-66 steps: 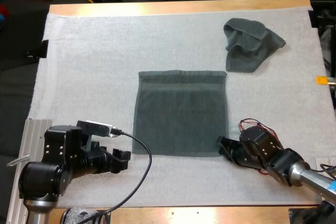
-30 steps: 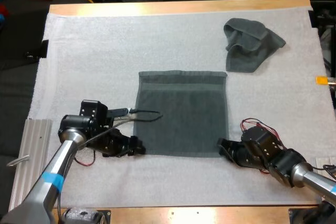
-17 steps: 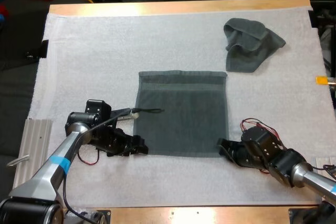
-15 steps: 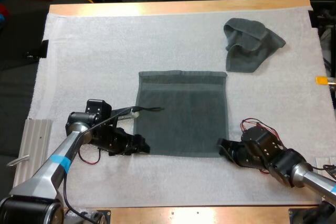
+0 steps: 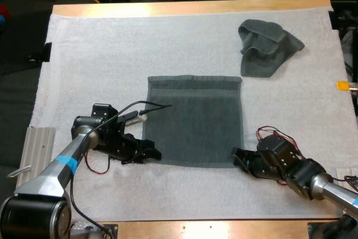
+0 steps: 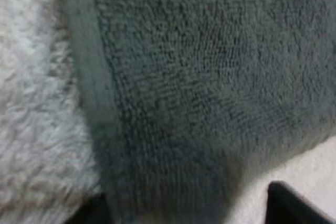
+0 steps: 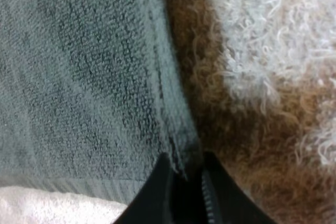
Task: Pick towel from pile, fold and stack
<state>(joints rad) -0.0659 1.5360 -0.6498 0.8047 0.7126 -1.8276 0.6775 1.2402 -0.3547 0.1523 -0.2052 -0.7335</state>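
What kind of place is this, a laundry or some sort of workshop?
Probably a robot lab bench, not a laundry: a left arm and a right arm reach over a wooden table with a white mat, where a flat towel and a crumpled towel lie.

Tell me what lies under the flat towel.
The white mat shows all round the flat towel, so it lies on that. Anything between them is covered.

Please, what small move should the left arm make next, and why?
Probably close the left claw on the near left corner of the flat towel. In the left wrist view its fingers stand apart with that corner between them, while the right claw is shut on the near right corner. Both corners likely need holding before the fold.
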